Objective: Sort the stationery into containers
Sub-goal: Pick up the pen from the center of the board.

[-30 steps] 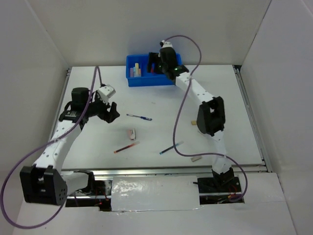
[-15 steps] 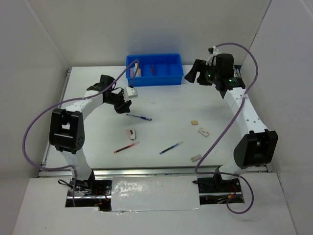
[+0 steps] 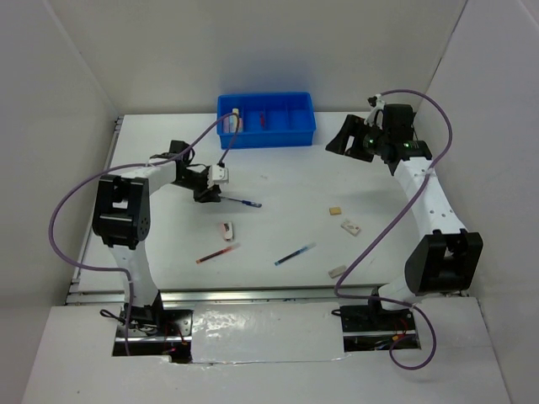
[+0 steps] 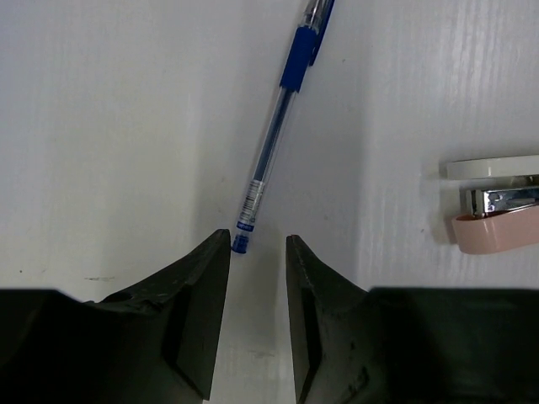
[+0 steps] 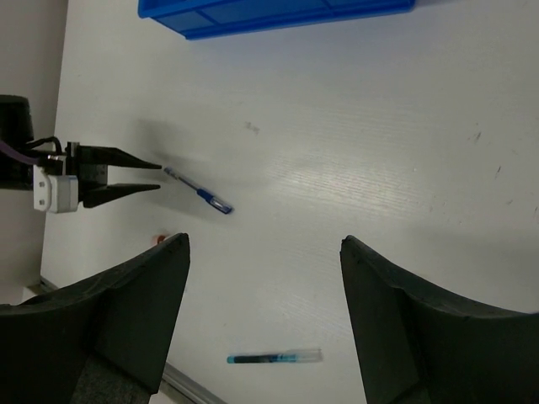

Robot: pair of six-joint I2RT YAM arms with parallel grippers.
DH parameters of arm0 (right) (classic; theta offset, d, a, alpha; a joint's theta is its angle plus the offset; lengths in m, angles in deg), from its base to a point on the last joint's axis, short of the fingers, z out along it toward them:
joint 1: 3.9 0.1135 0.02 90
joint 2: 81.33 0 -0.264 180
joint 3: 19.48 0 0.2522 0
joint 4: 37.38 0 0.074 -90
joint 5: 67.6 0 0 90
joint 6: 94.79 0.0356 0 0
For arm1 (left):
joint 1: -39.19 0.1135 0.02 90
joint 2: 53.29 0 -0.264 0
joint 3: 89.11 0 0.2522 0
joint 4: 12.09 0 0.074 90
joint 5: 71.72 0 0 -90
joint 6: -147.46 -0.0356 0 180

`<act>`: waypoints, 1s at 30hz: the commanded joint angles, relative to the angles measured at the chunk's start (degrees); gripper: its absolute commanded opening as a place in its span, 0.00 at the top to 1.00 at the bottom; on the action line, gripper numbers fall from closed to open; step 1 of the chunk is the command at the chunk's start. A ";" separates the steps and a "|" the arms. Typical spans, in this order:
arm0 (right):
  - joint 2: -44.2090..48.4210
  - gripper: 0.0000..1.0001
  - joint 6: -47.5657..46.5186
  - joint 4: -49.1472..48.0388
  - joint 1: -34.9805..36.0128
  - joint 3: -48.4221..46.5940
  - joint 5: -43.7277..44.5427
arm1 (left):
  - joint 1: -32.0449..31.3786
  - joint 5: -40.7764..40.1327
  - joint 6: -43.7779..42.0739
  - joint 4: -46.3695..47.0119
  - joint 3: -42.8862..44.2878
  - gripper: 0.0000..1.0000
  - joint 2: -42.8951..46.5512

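The blue four-compartment tray (image 3: 290, 135) stands at the back; a pale item (image 3: 237, 113) and a red one (image 3: 264, 119) lie in it. A blue pen (image 3: 241, 202) lies on the table. My left gripper (image 3: 212, 194) is low at its left end. In the left wrist view the fingers (image 4: 210, 278) are narrowly open, and the pen (image 4: 274, 139) has its tip just at their mouth, not gripped. My right gripper (image 3: 347, 145) hangs wide open and empty to the right of the tray. It looks down on the tray's edge (image 5: 278, 15) and the blue pen (image 5: 199, 191).
A pink-and-white stapler-like item (image 3: 226, 230) (image 4: 497, 202), a red pen (image 3: 217, 252) and a teal-blue pen (image 3: 295, 253) (image 5: 274, 358) lie in the middle. A beige eraser (image 3: 335, 211) and two whitish erasers (image 3: 350, 226) (image 3: 337, 271) lie at the right.
My right gripper left the tray and swung out to its right. My left gripper came down and in to the blue pen's left end.
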 commanded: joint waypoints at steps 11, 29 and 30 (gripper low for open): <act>-0.13 0.22 1.04 -0.47 -0.22 -1.42 -1.91 | 1.79 6.80 -6.67 -4.90 7.17 0.56 -7.06; -1.10 0.23 -0.36 0.85 -0.48 -4.05 -2.26 | -3.93 -6.73 -11.68 -14.31 14.12 0.71 -13.30; -1.36 0.23 -0.36 0.85 -0.49 -4.06 -2.35 | -3.84 -6.57 -12.29 -15.01 14.21 0.73 -13.31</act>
